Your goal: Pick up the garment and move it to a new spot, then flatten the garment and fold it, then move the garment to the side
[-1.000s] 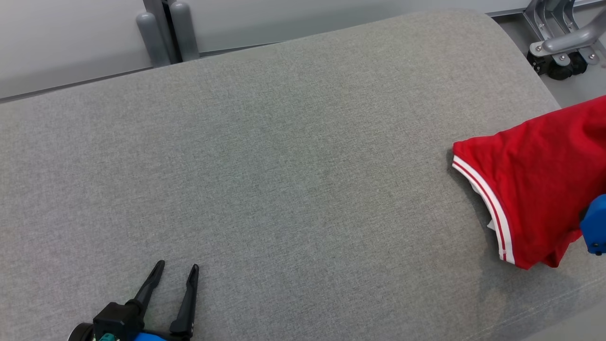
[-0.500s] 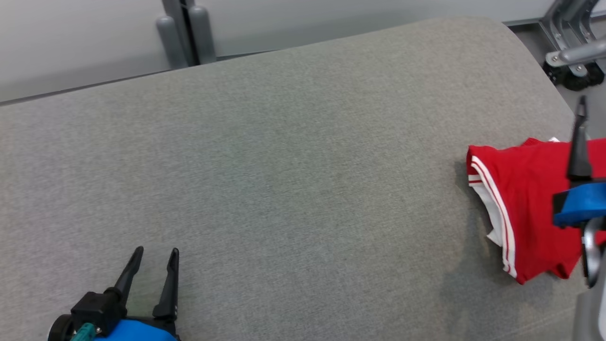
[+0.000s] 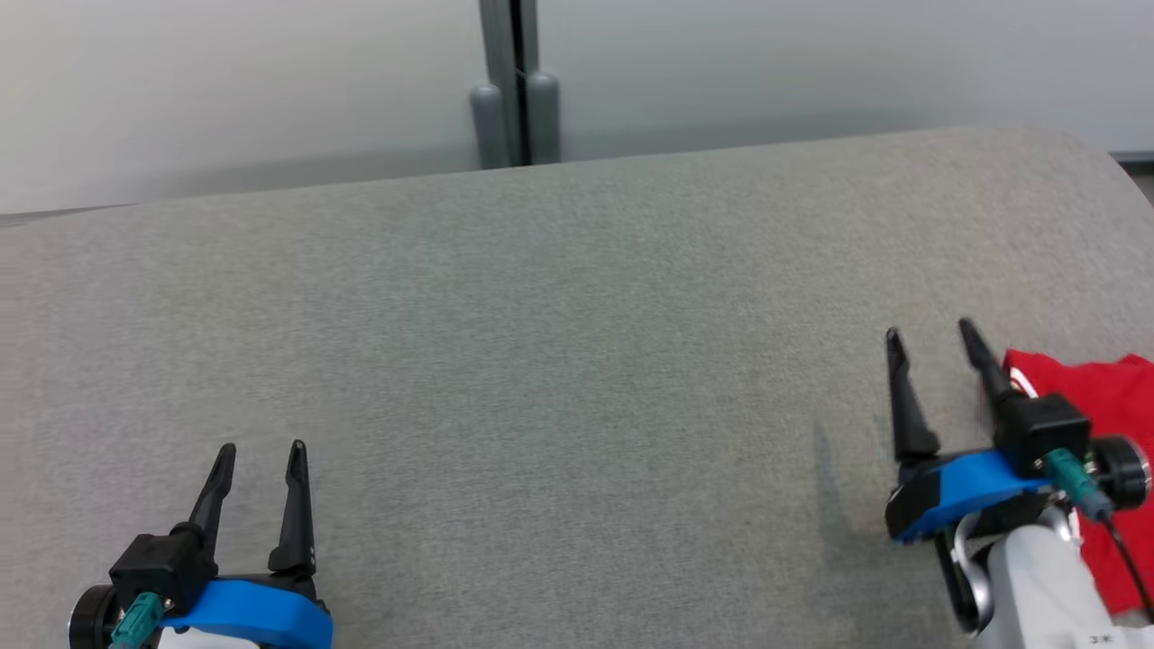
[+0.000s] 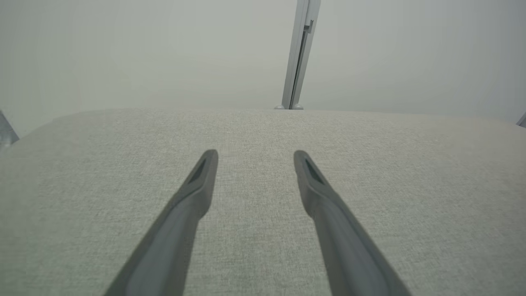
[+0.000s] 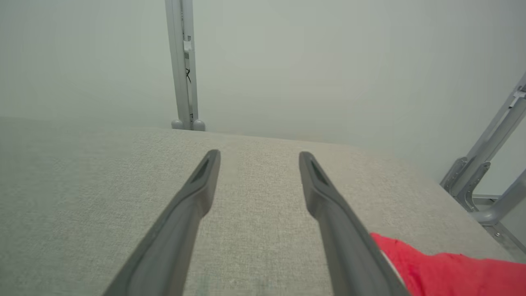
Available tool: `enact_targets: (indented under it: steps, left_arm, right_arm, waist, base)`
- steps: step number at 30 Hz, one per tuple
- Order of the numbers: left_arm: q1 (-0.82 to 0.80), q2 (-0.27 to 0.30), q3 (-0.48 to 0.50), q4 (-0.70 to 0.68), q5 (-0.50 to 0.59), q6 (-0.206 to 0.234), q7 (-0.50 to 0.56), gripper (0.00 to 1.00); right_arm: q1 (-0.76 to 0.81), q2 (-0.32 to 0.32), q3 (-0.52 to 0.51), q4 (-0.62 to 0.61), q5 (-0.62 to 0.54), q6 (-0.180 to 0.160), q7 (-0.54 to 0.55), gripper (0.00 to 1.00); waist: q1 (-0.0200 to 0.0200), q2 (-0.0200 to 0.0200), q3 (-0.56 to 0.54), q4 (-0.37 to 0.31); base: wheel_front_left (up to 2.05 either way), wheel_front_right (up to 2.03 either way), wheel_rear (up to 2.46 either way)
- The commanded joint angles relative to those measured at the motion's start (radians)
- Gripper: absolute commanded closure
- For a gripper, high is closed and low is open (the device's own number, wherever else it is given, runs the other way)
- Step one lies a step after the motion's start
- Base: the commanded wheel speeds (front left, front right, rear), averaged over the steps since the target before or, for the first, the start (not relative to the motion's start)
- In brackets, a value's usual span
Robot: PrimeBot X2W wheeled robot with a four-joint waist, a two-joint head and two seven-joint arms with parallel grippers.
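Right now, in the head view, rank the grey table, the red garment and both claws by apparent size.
1. grey table
2. right claw and red garment, about alike; garment partly hidden
3. left claw, cut off by the frame

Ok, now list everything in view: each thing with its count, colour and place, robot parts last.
padded surface: one, grey fabric, spanning the head view under both grippers
garment: one, red, lying on the surface at its far right, just right of the right gripper
post: one, grey, upright against the wall behind the surface's far edge
wall: one, pale grey, behind the surface
metal frame: one, grey, slanted struts beyond the right end of the surface
left gripper: one, dark fingers on a blue mount, lower left, open and empty over bare fabric
right gripper: one, dark fingers on a blue mount, lower right, open and empty, beside the garment
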Motion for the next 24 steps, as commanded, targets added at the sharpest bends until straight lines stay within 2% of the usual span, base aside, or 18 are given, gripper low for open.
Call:
enact_targets:
  steps: [1,3,12,24]
  left_arm:
    - [-0.022,-0.009,0.011,0.007,0.012,0.002,0.001,0.0]
    - [-0.019,-0.017,0.024,0.014,0.023,0.002,0.001,0.0]
    - [-0.003,-0.053,0.081,0.043,0.08,0.002,0.001,0.0]
    - [0.028,-0.1,0.12,0.045,0.133,0.002,0.001,0.0]
  right_arm:
    - [0.014,-0.002,0.021,0.041,0.02,0.0,-0.01,0.0]
    - [0.018,-0.003,0.043,0.079,0.047,0.0,-0.016,0.0]
    - [0.071,-0.003,0.1,0.076,0.125,0.0,-0.016,0.0]
    - [0.12,-0.003,0.108,0.096,0.154,0.0,-0.016,0.0]
  waist:
    - [0.0,0.0,-0.011,0.019]
    - [0.0,0.0,-0.025,0.037]
    - [0.0,0.0,-0.097,0.075]
    - [0.0,0.0,-0.174,0.069]
  base:
    - [0.0,0.0,0.0]
    - [0.0,0.0,0.0]
    - [0.0,0.0,0.0]
    - [0.0,0.0,0.0]
